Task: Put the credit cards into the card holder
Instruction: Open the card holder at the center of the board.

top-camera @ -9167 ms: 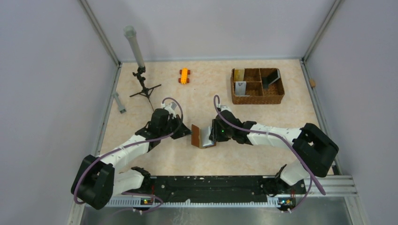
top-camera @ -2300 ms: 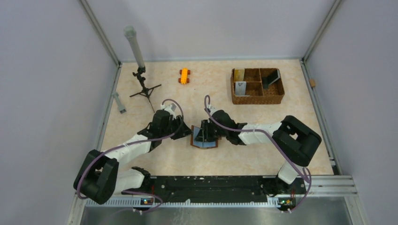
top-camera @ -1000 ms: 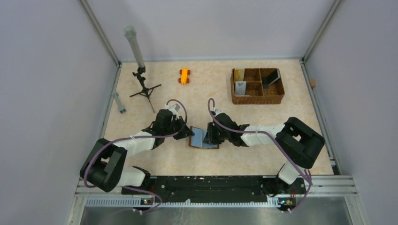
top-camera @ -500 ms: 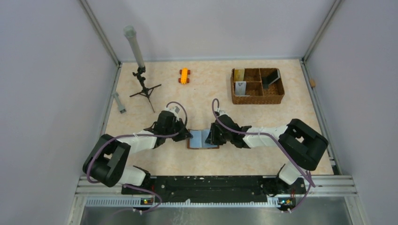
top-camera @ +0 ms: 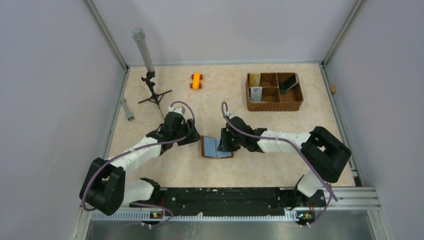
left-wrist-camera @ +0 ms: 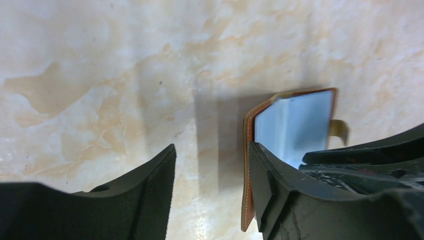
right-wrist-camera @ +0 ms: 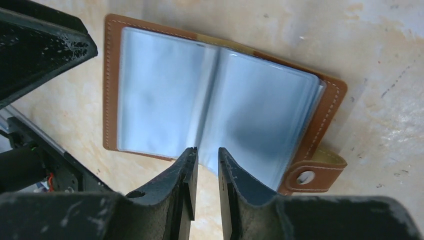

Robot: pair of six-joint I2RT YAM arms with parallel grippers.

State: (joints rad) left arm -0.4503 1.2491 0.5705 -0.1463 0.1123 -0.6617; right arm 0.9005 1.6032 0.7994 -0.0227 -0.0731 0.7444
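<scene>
card holder [top-camera: 216, 148] hemmed by both grippers, open table [top-camera: 240, 102] beyond

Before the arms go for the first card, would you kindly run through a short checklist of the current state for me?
1. Card holder lying open, blue pockets up: ok.
2. Left claw open and empty, beside the holder's edge: ok.
3. Right claw free of the holder: cannot tell; its fingers are nearly together over the near edge.
4. Snap tab clear of the pockets: ok.
5. Credit cards ready to pick: ok, standing in the woven basket.
6. Any card already in a pocket: not ok, none shows.
</scene>
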